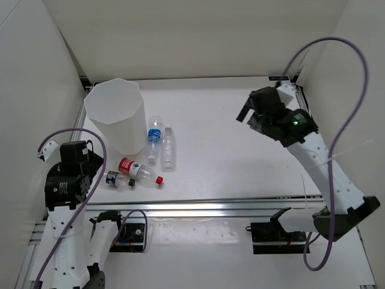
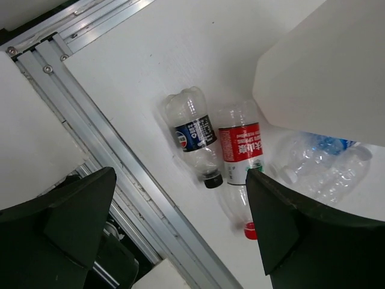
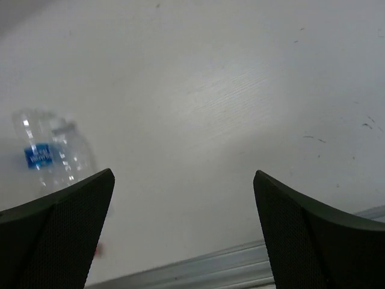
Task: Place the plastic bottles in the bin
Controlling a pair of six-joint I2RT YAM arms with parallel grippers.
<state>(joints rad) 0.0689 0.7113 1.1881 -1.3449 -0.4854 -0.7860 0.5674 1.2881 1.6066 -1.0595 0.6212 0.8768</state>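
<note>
The white faceted bin [image 1: 123, 129] stands at the back left. Just right of it lie the blue-labelled bottle [image 1: 154, 137] and the plain white-capped bottle [image 1: 168, 149], side by side. In front of the bin lie the red-labelled bottle [image 1: 139, 172] and the shorter dark-labelled bottle [image 1: 117, 179]. My left gripper [image 1: 78, 158] is open and empty, raised left of these two; its wrist view shows the dark bottle [image 2: 194, 133], the red one [image 2: 240, 153], the bin [image 2: 325, 66] and the open jaws [image 2: 180, 174]. My right gripper [image 1: 255, 114] is open and empty, high at the back right [image 3: 183, 174]; the blue-labelled bottle [image 3: 48, 150] lies far off.
An aluminium rail [image 1: 210, 208] runs along the table's near edge and shows in the left wrist view [image 2: 90, 120]. White walls close in the table on the left, back and right. Cables loop from both arms.
</note>
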